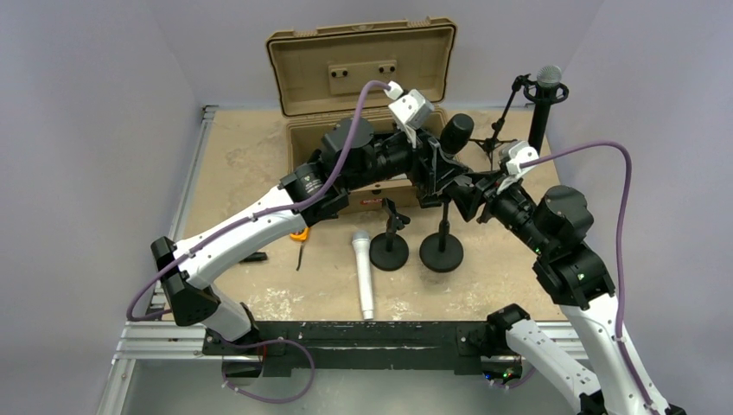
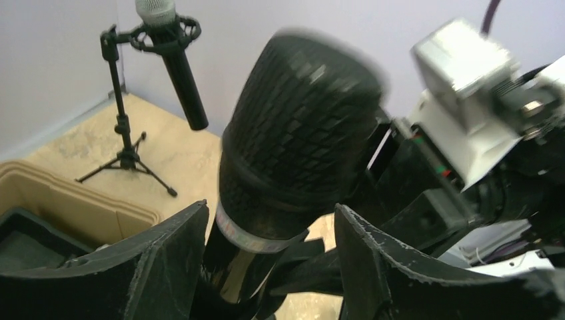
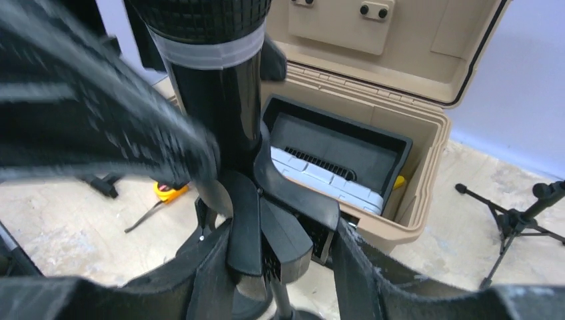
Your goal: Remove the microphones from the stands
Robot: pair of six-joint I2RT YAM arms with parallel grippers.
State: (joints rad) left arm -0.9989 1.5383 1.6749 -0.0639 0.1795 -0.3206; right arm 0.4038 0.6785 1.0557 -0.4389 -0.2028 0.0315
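A black microphone (image 1: 456,131) stands upright in the clip of a round-base stand (image 1: 441,252) in front of the case. In the left wrist view its mesh head (image 2: 300,127) rises between my left gripper's fingers. My left gripper (image 2: 270,210) is open around the handle: the handle lies against the left finger and a gap shows at the right finger. My right gripper (image 3: 280,233) is shut on the stand's clip (image 3: 286,227) just under the microphone body (image 3: 213,100). In the top view both grippers, left (image 1: 435,169) and right (image 1: 464,186), meet at the stand.
An open tan case (image 1: 363,60) stands behind. A second round stand (image 1: 389,251) with an empty clip and a silver microphone (image 1: 363,272) lying flat are at the front. A tripod stand with another microphone (image 1: 547,82) is at the back right. An orange tool (image 1: 298,233) lies at the left.
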